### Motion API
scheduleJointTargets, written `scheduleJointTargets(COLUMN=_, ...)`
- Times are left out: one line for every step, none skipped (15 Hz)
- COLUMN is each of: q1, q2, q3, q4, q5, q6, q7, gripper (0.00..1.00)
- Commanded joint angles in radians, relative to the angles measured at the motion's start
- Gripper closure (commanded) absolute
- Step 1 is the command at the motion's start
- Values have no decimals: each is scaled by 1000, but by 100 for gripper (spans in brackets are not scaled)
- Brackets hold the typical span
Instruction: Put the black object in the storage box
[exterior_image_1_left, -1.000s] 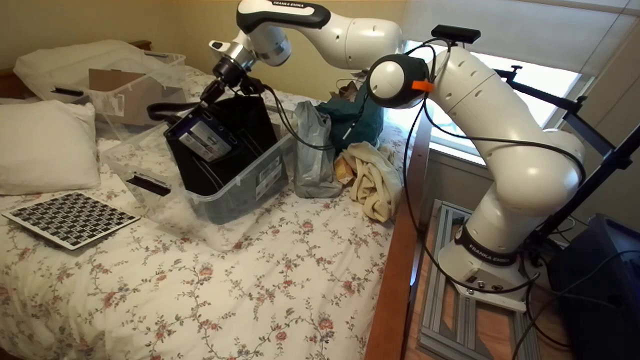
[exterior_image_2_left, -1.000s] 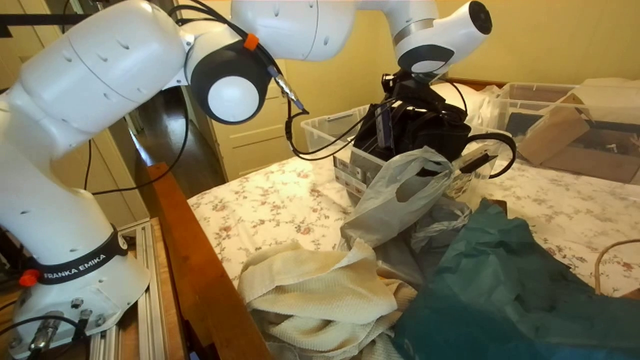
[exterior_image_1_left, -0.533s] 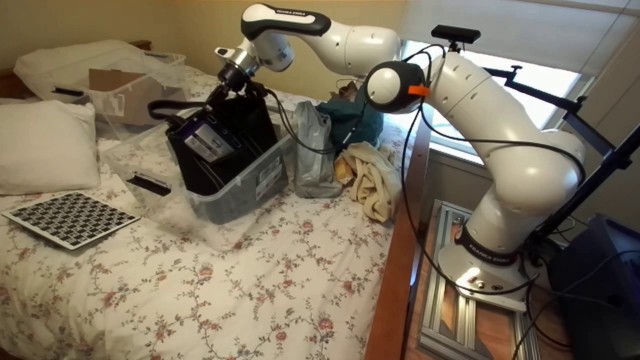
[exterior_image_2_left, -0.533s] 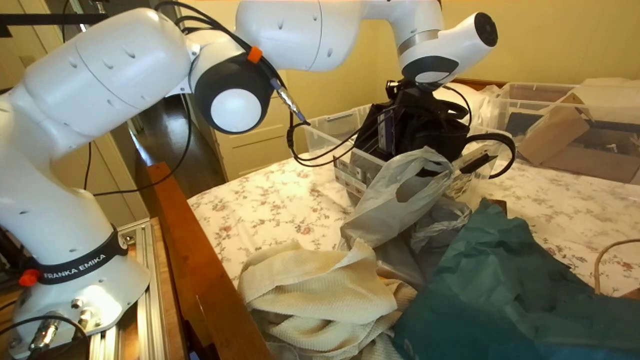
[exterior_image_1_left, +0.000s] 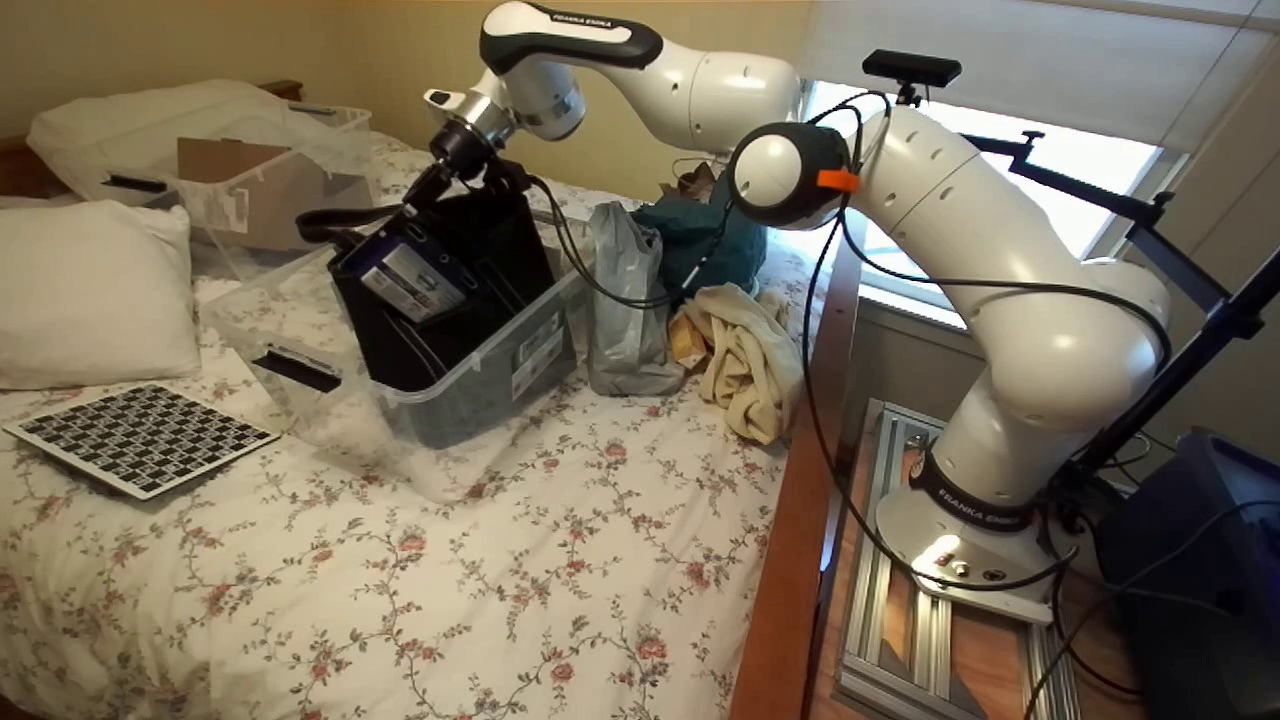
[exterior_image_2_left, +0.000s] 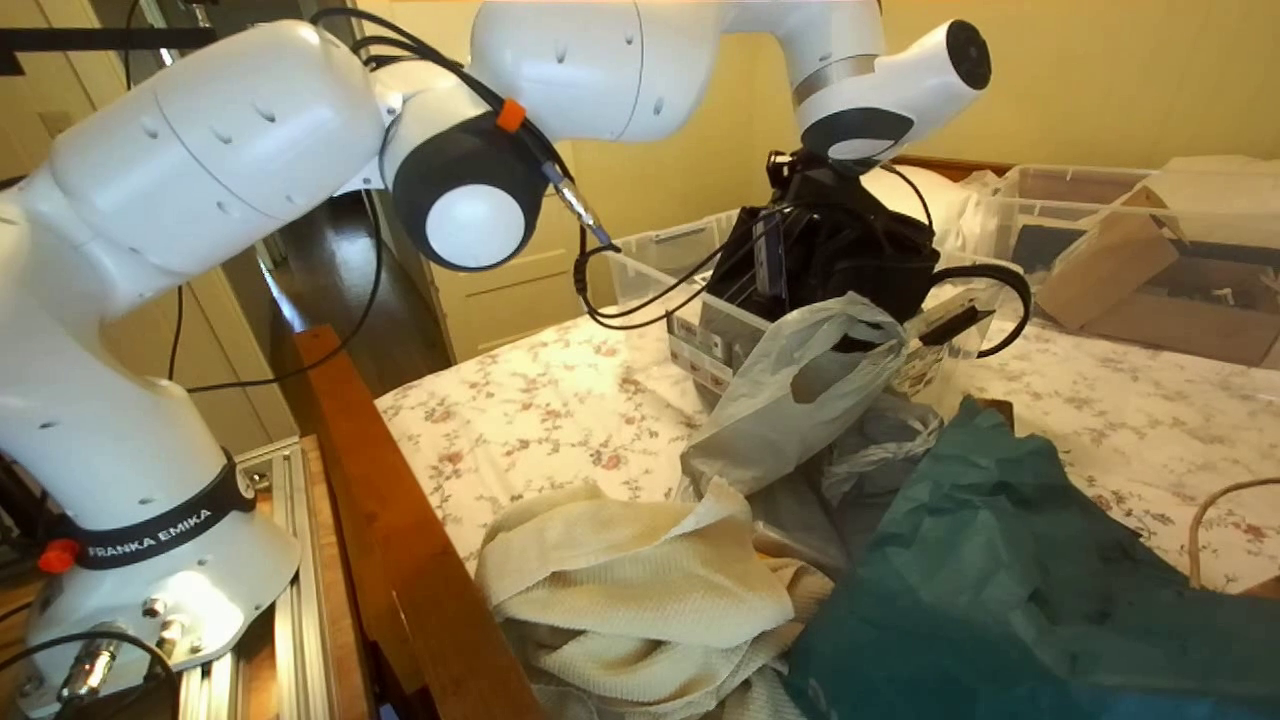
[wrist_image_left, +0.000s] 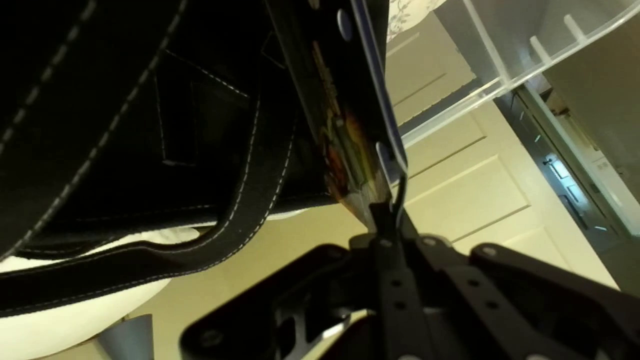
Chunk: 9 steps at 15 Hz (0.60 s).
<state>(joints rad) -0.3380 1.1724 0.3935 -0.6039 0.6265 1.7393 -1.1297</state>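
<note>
Over the tub (exterior_image_1_left: 470, 405), my end effector (wrist_image_left: 392, 215) pinches the bag (exterior_image_1_left: 450, 335) by 1 corner; I judge it soft, its handle (wrist_image_left: 197, 258) surer.

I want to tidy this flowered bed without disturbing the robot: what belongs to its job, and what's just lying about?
Job:
large soft black bag with loop handles
low rectangular translucent plastic tub
black gripper

Lying about:
square white pillow
black-and-white checkered board
crumpled grey plastic bag
rumpled cream cloth
crumpled teal bundle
tall clear plastic container
</note>
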Motion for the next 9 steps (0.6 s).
scheduleJointTargets(q1=-14, q2=27, q3=48, q4=55, q5=43, q6=-33, q7=13, gripper=100)
scheduleJointTargets(q1=-21, q2=34, q3=57, q4=56, q5=47, q6=-36, q7=15, gripper=100)
scheduleJointTargets(q1=-25, q2=38, q3=63, q4=55, q5=48, q6=-36, q7=16, gripper=100)
scheduleJointTargets(q1=-26, q2=45, q3=63, q4=54, q5=44, q6=-32, q7=19, gripper=100)
scheduleJointTargets(q1=-27, q2=55, q3=63, q4=53, q5=40, q6=-32, q7=20, gripper=100)
scheduleJointTargets(q1=-27, q2=63, q3=64, q4=53, q5=38, q6=-29, q7=22, gripper=100)
scheduleJointTargets(q1=-27, q2=75, q3=68, q4=53, q5=40, q6=-29, q7=27, gripper=100)
scheduleJointTargets(q1=-24, q2=81, q3=66, q4=53, q5=37, q6=-28, q7=35, gripper=100)
scheduleJointTargets(q1=-32, q2=33, q3=56, q4=10, q5=23, q6=-17, q7=8, gripper=98)
